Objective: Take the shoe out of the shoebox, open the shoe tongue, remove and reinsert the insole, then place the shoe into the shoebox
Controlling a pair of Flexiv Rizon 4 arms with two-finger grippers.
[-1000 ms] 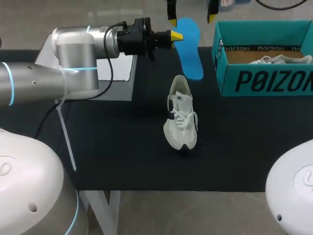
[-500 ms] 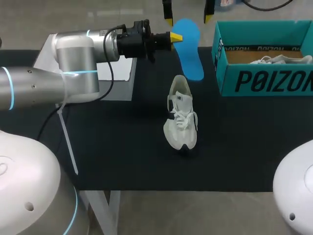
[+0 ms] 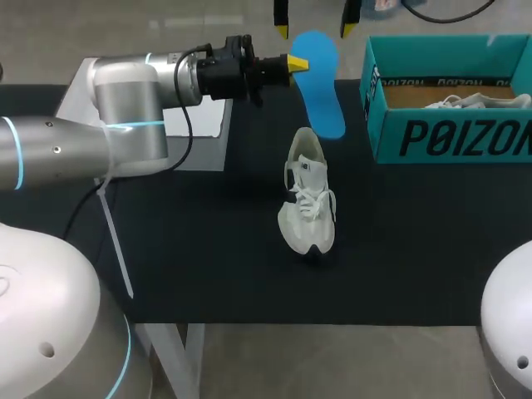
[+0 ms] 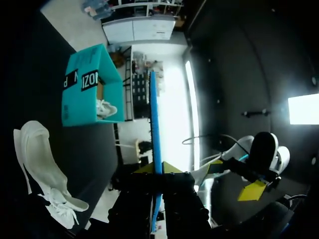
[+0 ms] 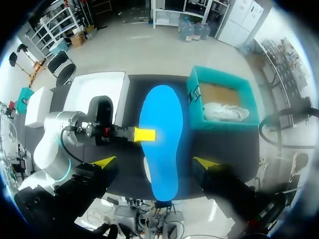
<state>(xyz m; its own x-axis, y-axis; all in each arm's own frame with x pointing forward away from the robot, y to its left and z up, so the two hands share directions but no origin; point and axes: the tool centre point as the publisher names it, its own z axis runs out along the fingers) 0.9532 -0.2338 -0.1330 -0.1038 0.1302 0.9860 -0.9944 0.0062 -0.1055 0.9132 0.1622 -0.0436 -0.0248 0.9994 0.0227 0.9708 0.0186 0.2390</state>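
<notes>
Above the far part of the black surface [image 3: 208, 249], the blue insole [image 3: 320, 83] is held at one long edge by the left gripper [image 3: 298, 63], whose fingers are closed on it from both sides. The right gripper [image 3: 315, 15] hangs nearby, wide open and holding nothing. Removal seems done; reinsertion is judged to be next. The insole, thin and flat, must be lowered into the white shoe [image 3: 307, 199], which stands mid-surface, apart from the teal shoebox [image 3: 449, 137].
</notes>
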